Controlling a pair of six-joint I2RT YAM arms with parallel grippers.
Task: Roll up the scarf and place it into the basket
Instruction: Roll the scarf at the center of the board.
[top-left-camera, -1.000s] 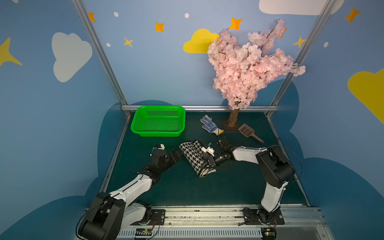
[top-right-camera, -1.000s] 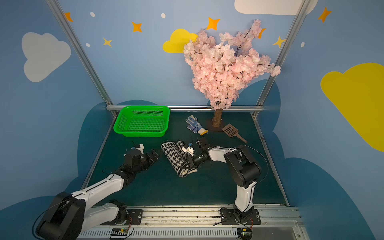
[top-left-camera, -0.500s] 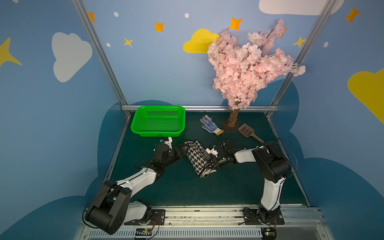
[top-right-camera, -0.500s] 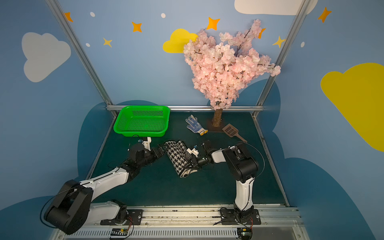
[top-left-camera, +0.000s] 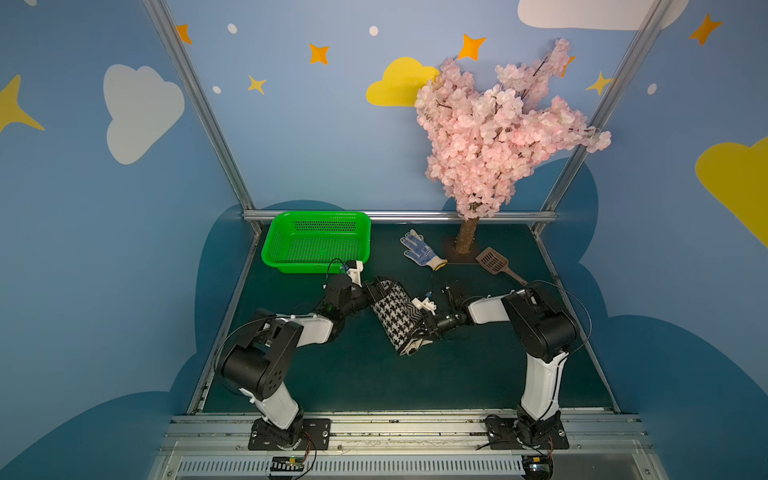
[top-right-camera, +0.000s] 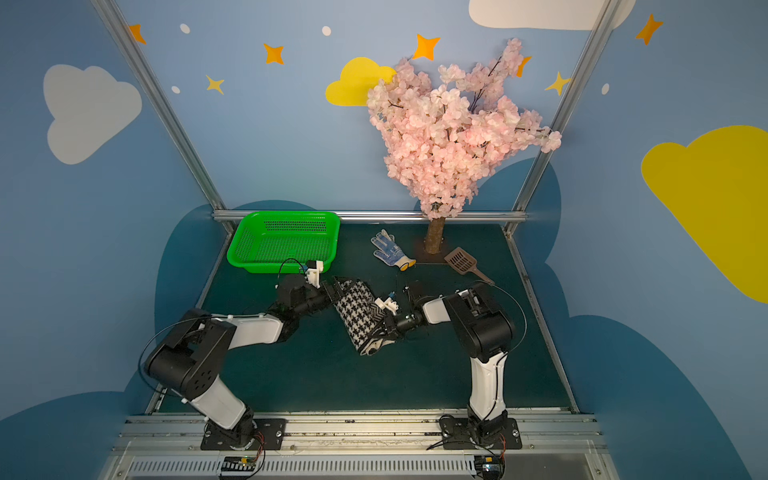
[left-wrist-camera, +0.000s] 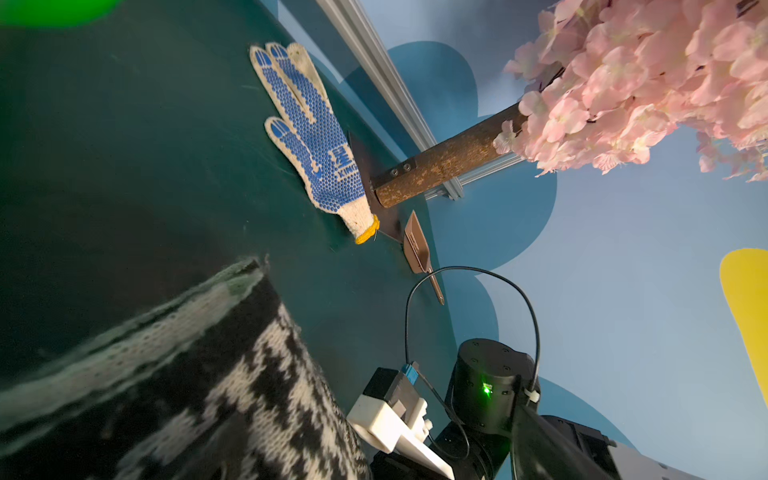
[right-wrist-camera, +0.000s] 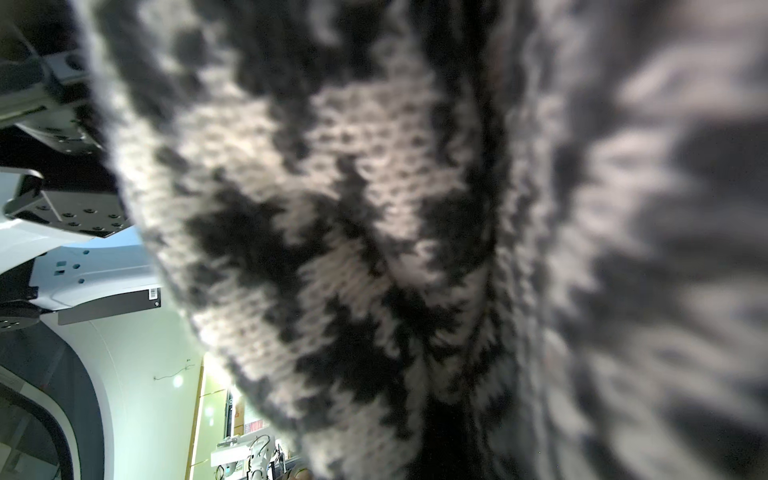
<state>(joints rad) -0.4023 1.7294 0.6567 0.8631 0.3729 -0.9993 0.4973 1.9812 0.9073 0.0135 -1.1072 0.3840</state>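
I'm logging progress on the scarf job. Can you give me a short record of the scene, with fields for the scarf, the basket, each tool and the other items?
scarf: rolled into a bundle, on the table between the arms, outside the basket
basket: green, back left of the table, nothing in it
left tool: open, at the scarf's far end
right tool: shut on the scarf's near end
other items: glove, scoop and tree at the back, apart from the scarf
stage: rolled, not yet in the basket

Blue-dotted white glove beside pink blossom tree, brown slotted scoop near its base, dark green tabletop
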